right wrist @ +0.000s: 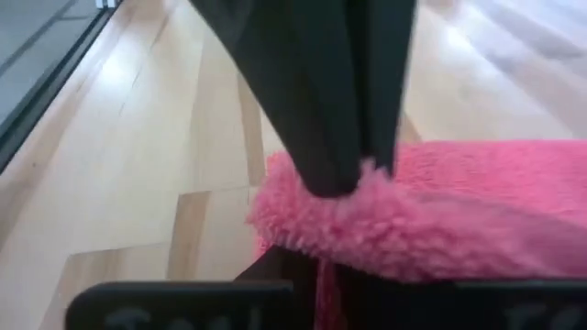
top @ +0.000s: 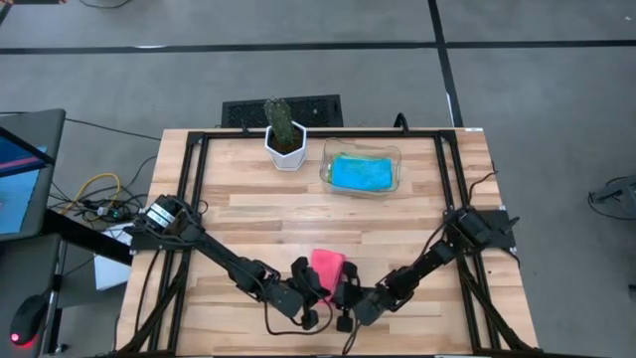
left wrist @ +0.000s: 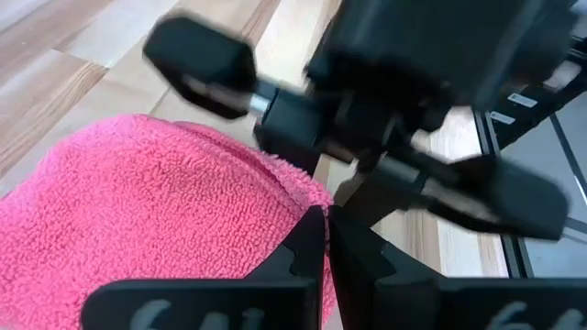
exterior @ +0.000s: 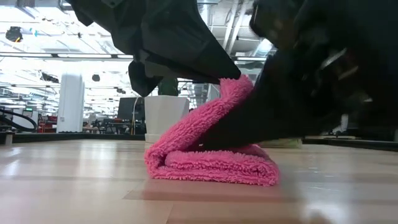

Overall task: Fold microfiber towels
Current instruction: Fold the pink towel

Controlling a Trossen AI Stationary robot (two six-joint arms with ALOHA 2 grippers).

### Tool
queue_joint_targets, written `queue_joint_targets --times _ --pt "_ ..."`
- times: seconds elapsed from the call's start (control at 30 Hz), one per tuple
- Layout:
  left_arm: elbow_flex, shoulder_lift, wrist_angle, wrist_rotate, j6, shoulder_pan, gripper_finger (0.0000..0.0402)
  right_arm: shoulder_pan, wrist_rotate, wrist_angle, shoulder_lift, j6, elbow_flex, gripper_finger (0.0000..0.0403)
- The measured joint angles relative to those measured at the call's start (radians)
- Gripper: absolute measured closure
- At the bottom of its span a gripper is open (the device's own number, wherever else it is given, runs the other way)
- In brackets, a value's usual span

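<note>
**At the table's near edge: both grippers on the pink towel**

The hot pink towel (exterior: 211, 158) lies half folded on the wooden table (top: 258, 214). The left gripper (exterior: 231, 78) pinches its raised edge, jaws closed tight. The right gripper (right wrist: 316, 270) reaches into the fold, fingers narrow. A turquoise towel (top: 360, 173) sits in the clear tray (top: 326, 175).

I'm working in a large open lab or industrial hall. The butcher-block table (top: 328, 214) stands on grey concrete floor (top: 537, 89) crossed by dark lines; beside the table, a monitor (top: 18, 169) and loose cables (top: 94, 194). Beyond the table, ceiling lights (exterior: 37, 46) and workstations.
</note>
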Motion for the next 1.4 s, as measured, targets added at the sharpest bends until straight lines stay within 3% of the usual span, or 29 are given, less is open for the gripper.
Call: queue_joint_targets --times 0.2,0.4,0.6,0.83,0.97,1.27,1.4 --pt "0.000 0.000 0.000 0.000 -0.001 0.000 0.0401 0.038 0.028 -0.096 -0.076 -0.002 0.001 0.0327" --pt "0.000 0.000 0.002 0.011 -0.004 0.000 0.0401 0.111 0.039 -0.310 -0.133 0.121 0.002 0.0326" --pt "0.000 0.000 0.005 0.017 -0.005 0.000 0.0401 0.176 0.141 -0.417 -0.154 0.211 0.002 0.0326" --pt "0.000 0.000 0.037 0.017 0.016 0.000 0.0398 0.203 0.276 -0.411 -0.157 0.228 0.003 0.0329" --pt "0.000 0.000 0.053 0.024 0.035 0.000 0.0367 0.175 0.264 -0.419 -0.157 0.229 0.003 0.0331" --pt "0.000 0.000 0.064 0.049 0.048 0.000 0.0256 0.121 0.208 -0.492 -0.157 0.249 0.002 0.0331" --pt "0.000 0.000 0.040 0.044 0.043 0.001 0.0234 0.131 0.166 -0.526 -0.156 0.290 -0.004 0.0331"
